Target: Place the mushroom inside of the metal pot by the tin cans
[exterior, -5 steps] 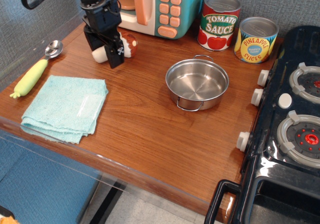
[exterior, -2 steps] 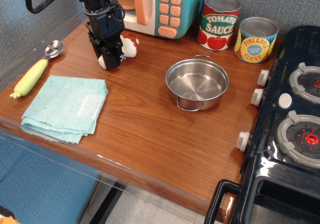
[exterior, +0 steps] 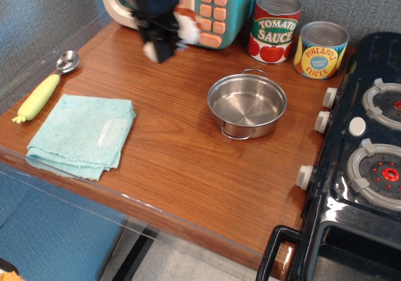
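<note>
My gripper (exterior: 164, 42) is blurred with motion, raised above the table's back left, in front of the toy microwave. It is shut on the mushroom (exterior: 185, 25), whose white stem sticks out on its left side and reddish-brown cap on its right. The metal pot (exterior: 247, 105) stands empty on the wooden table, to the right of and nearer than the gripper. The two tin cans stand behind the pot: the red Tomato Sauce can (exterior: 274, 26) and the yellow-and-blue Pineapple Slices can (exterior: 321, 49).
A teal toy microwave (exterior: 210, 8) stands at the back. A spoon with a yellow-green handle (exterior: 42, 91) and a folded teal cloth (exterior: 83, 135) lie at the left. A dark toy stove (exterior: 366, 162) borders the table on the right.
The gripper closed on the mushroom on the table, then lifted it and moved up and to the right, toward the microwave's front.
</note>
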Available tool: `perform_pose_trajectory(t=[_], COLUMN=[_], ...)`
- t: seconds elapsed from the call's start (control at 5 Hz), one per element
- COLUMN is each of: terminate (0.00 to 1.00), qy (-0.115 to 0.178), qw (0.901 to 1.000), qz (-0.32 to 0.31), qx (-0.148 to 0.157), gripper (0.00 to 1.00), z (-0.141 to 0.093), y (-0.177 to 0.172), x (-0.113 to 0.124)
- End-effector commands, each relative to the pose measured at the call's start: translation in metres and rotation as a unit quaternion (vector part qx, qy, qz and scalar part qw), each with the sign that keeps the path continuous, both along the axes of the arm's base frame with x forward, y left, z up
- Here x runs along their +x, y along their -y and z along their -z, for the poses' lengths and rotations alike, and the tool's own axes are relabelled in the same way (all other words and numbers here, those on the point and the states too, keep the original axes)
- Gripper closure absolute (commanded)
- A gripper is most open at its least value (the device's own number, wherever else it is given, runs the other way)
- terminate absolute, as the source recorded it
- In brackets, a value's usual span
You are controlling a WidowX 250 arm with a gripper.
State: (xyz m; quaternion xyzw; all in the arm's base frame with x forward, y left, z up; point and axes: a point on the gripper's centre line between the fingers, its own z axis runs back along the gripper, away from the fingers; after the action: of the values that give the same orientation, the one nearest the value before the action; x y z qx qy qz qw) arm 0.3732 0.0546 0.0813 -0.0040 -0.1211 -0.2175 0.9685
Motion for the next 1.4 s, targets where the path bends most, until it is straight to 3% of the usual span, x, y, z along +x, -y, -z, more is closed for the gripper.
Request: perform_pose_trajectory(t=[0.0,0.2,0.4,0.8,1.0,1.2], terminate=[0.0,0.0,0.0,0.0,0.0,0.0], qy=[0.041,0.041,0.045,0.044,0.035,0.006], qw=[0.9955,0.9942,0.9937,0.9944,0.9977,0.9944], qz=[0.083,0.097,0.099,0.093,0.014,-0.085], qx=[0.021,0.023,0.027,0.023,0.057,0.063], gripper=[1.0,1.0,0.0,0.0,0.0,0.0], z=[-0.024,-0.022,-0.023,-0.028,-0.042,-0.048], y=[0.072,0.084,0.083,0.083,0.072,0.063], x=[0.0,-0.001,-0.001,-0.003,-0.016,-0.032])
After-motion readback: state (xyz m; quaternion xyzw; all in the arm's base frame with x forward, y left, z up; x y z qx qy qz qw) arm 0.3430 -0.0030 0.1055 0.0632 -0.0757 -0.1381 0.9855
